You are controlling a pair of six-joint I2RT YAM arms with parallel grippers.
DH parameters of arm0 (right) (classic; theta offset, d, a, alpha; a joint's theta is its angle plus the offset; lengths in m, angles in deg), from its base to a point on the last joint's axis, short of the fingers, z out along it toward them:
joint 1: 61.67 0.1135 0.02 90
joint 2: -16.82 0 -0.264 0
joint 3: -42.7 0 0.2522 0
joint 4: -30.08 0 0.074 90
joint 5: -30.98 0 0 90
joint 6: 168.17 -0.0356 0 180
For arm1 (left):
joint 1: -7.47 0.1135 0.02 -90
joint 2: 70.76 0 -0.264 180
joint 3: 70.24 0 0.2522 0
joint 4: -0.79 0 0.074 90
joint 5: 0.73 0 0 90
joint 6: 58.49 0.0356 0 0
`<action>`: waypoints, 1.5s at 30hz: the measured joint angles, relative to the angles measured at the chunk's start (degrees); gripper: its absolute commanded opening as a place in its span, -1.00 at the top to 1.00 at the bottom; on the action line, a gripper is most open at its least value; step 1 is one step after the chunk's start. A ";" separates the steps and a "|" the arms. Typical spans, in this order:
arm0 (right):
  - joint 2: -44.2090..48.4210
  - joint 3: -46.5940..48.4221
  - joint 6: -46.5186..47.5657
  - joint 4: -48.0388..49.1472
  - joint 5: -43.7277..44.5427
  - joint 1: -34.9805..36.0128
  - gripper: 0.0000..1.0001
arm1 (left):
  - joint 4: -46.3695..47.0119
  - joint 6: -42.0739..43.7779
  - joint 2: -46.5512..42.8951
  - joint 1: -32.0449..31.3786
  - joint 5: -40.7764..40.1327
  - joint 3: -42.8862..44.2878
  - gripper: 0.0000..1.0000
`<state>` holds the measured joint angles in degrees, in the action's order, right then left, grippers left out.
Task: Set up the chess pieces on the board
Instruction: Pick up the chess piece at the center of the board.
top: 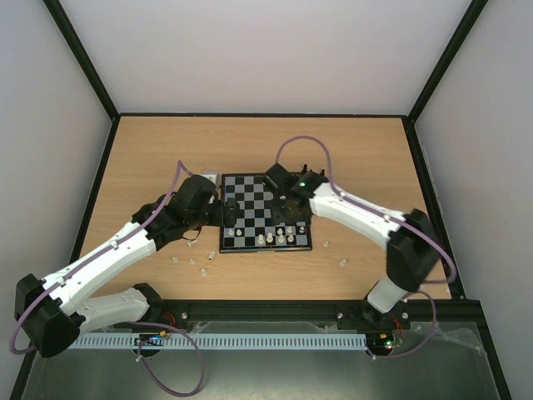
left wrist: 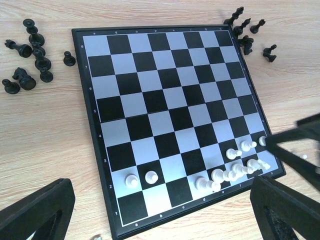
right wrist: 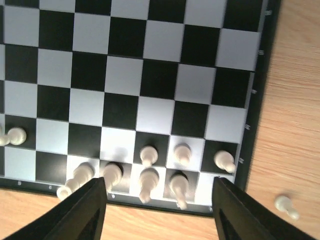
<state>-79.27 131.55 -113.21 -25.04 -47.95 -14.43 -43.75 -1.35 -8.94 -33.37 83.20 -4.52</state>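
Board (top: 250, 204): flat square, glossy dark and pale checks, thin black border, lying mid-table on the wood-grain table (top: 166, 150). Cream chess pieces (right wrist: 148, 182), small turned shapes, stand in its two nearest rows. Black pieces (left wrist: 30, 60) lie scattered on the wood off the far corners. Left gripper (left wrist: 160, 212) sits low at the board's left edge, fingers wide apart, empty. Right gripper (right wrist: 157, 212) points down over the cream rows, fingers apart, empty.

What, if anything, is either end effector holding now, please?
Nothing; the black left end effector and black right end effector are both open and empty.
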 measured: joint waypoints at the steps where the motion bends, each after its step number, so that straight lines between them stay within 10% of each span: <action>1: 2.51 -1.29 -0.70 -0.04 0.37 -0.02 -0.23 | 0.04 0.13 0.00 0.00 0.09 0.00 -0.98; 13: 22.97 -23.69 -11.02 -1.25 1.62 -5.27 -0.18 | 0.61 1.62 0.02 0.04 2.73 -0.31 -0.98; 45: 13.27 -31.50 -6.34 10.49 -3.58 -15.85 0.59 | 0.87 2.08 0.09 1.01 4.13 -0.61 -0.98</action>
<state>-66.00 100.06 -119.55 -14.55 -51.53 -30.27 -42.88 0.73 -8.85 -32.36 87.33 -5.13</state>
